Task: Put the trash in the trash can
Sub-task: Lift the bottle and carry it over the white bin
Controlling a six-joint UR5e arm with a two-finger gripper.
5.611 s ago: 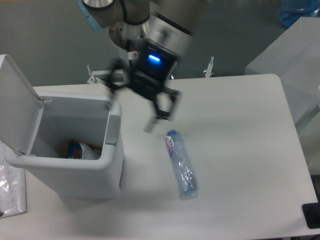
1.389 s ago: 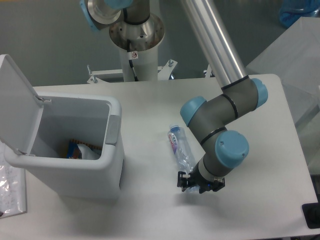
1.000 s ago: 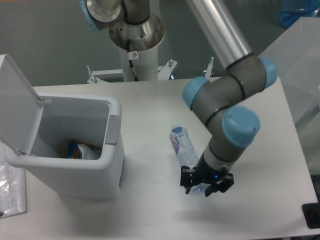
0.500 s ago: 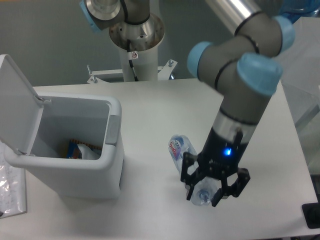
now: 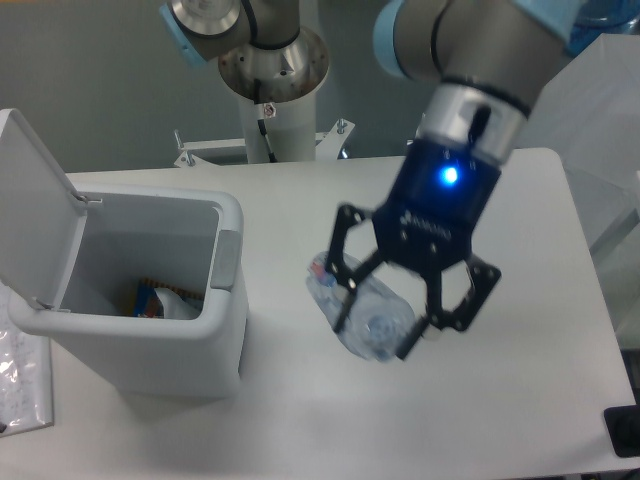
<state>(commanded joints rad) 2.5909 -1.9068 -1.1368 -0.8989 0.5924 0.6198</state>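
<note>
Now that the black two-finger gripper (image 5: 385, 323) has lifted the crushed clear plastic bottle (image 5: 358, 314) off the table — fingers closed around it — the open white rectangular bin (image 5: 228, 304) comes next.

The trash can (image 5: 150, 320) stands on the table (image 5: 540, 330) at its left end, lid (image 5: 30, 210) tipped back on its far-left side. Inside the trash can, low at the bottom, lie some wrappers (image 5: 160, 298). To the right of the trash can, above the table, hangs the gripper (image 5: 385, 325), with the bottle (image 5: 360, 318) between its fingers, near the trash can's latch side. A flat sheet (image 5: 20, 385) lies left of the trash can. The arm's base (image 5: 272, 70) stands behind the trash can, beyond the table's far edge.
</note>
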